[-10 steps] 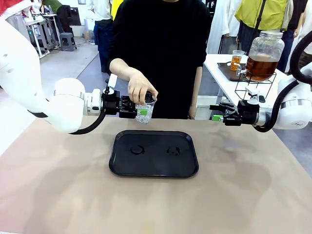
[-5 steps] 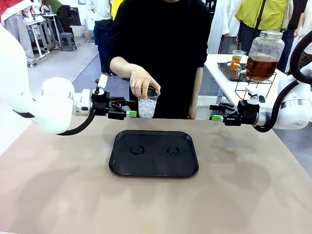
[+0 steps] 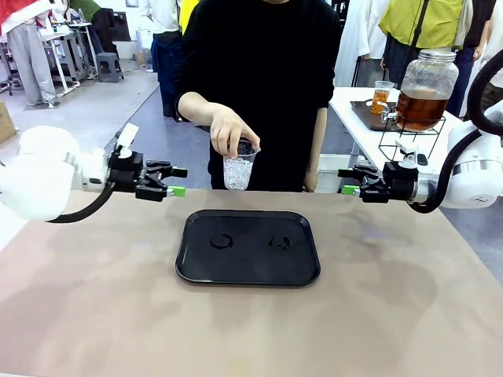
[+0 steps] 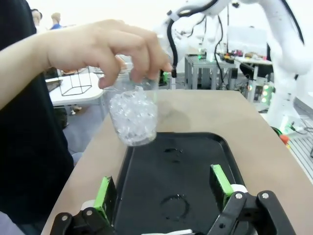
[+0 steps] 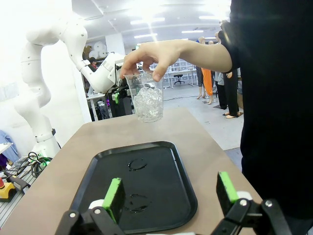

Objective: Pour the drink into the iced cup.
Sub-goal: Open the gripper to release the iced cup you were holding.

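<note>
Left gripper point(image 3: 178, 181) out over the table's left edge, fingers spread wide, nothing between them, touching nothing; well clear of the cup. Left wrist view: both green pads point(image 4: 105, 194) far apart above the black tray point(image 4: 146, 215).

Right gripper point(image 3: 346, 181) level at the right side, fingers likewise spread, empty, apart from everything. Right wrist view: green pads point(image 5: 113, 195) wide above the tray's near rim.

Iced cup point(image 3: 237, 170): clear plastic, about three-quarters full of ice, held from above by the rim in the person's hand point(image 3: 228, 133), hanging in the air past the tray's far edge, between the two grippers. No liquid visible in it.

Black tray at table centre, wet ring marks on its floor, nothing standing on it.

Drink point(image 3: 420, 108): amber-brown liquid in a large glass dispenser jar point(image 3: 427, 86) on a wire stand, side table behind the right arm. A small cup of amber liquid point(image 3: 381, 96) on a dark tray beside it.

No legible writing or labels
</note>
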`<action>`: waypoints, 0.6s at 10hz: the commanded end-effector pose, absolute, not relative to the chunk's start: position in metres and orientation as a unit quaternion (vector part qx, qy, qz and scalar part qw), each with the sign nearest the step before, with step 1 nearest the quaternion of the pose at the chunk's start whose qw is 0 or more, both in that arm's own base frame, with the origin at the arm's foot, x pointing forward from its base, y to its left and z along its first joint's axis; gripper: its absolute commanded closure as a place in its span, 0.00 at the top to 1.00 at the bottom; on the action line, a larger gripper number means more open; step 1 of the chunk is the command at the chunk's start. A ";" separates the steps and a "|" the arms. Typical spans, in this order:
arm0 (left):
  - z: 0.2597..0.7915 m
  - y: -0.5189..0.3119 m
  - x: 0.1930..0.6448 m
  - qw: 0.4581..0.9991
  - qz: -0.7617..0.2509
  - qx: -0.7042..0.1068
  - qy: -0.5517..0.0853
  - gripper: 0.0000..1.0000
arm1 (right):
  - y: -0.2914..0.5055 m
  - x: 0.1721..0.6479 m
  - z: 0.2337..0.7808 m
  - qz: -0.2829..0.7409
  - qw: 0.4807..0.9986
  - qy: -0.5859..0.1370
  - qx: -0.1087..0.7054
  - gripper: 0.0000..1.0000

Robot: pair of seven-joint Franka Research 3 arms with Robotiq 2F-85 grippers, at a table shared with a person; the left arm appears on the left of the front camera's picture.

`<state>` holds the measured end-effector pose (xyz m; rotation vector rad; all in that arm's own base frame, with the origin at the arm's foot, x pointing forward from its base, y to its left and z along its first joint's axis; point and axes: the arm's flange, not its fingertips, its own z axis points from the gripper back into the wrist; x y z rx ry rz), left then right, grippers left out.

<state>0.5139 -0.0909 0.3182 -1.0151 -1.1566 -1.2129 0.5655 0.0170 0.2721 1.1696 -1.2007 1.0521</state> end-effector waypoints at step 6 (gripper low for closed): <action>0.315 -0.072 0.506 0.536 -0.522 -0.432 -0.504 1.00 | 0.018 0.566 0.275 0.441 0.548 -0.510 0.495 1.00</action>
